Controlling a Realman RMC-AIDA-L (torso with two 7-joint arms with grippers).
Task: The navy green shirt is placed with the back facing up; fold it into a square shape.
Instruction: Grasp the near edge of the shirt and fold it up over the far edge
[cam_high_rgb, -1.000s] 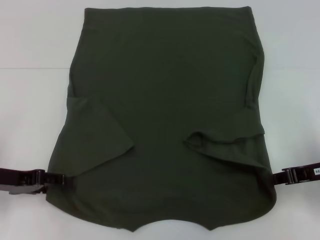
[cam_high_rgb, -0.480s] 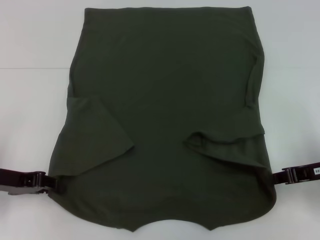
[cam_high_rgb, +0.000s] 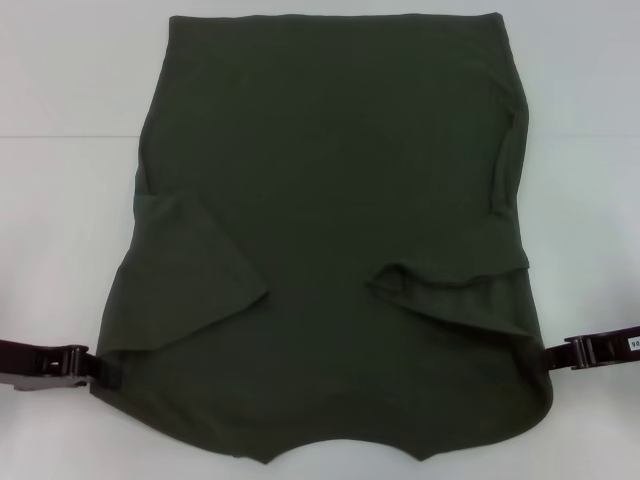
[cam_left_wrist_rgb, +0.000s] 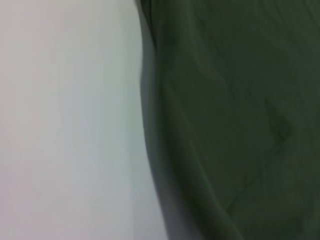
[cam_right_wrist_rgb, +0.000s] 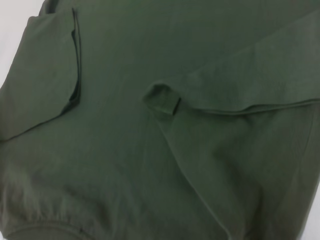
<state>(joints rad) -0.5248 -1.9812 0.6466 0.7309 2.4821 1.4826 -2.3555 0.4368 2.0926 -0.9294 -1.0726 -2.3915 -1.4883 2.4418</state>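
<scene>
Two grippers low on the table (cam_high_rgb: 60, 220), one at each side of the navy green shirt (cam_high_rgb: 330, 180). Shirt spread flat on the white top, filling most of the head view: straight hem toward the far edge, curved neckline toward the near edge. Both sleeves folded inward over the body: left sleeve (cam_high_rgb: 195, 275) as a flat angled flap, right sleeve (cam_high_rgb: 450, 285) looser, with a rumpled ridge along its top.

Left gripper (cam_high_rgb: 100, 368) now right at the shirt's left edge, near the shoulder corner. One second ago reached in over the cloth; half a second ago already partway out; now farther back toward the table's left side. Cloth at that corner lying the same as before, no lift, no new crease.

Right gripper (cam_high_rgb: 562, 352) at the shirt's right edge, level with the opposite shoulder. Position practically unchanged across all three moments.

Claw state: cannot tell for either side. Seen edge-on in the head view, tips lost against the dark fabric. Right one most likely pinches the cloth; cannot tell whether left one touches or pinches it.

Left wrist view: blurred, only the shirt's edge against the bare white top. Right wrist view: nothing but green fabric, with both folded sleeves and a small turned-up bit of sleeve hem (cam_right_wrist_rgb: 162, 100) near the middle.

Shirt outline, both sleeve folds and wrinkles along the right side seam same as one second ago.
</scene>
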